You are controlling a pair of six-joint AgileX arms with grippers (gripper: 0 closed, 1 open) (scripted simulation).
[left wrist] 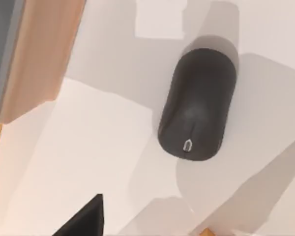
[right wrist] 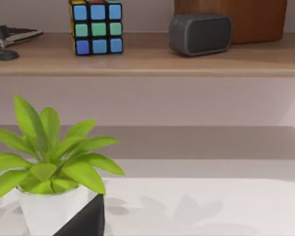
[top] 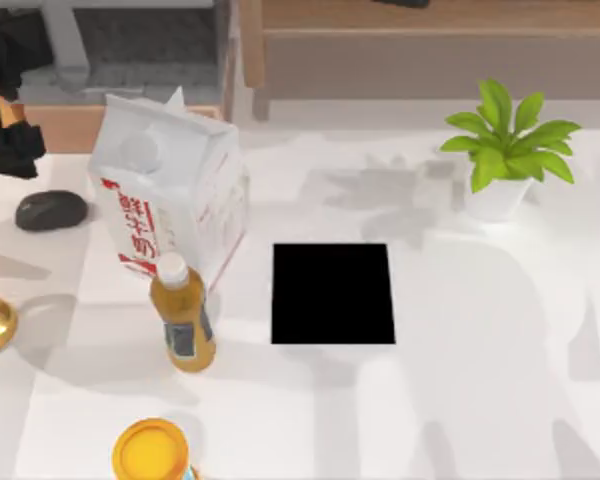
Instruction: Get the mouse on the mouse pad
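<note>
Mouse [top: 51, 210] lengthwise left-right, far left of mouse pad [top: 333, 293]

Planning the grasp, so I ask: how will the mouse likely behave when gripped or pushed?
The mouse looks smooth and rounded, so fingers may slip off its domed back. It lies flat on the table, so it would probably slide, not roll. It looks rigid.
</note>
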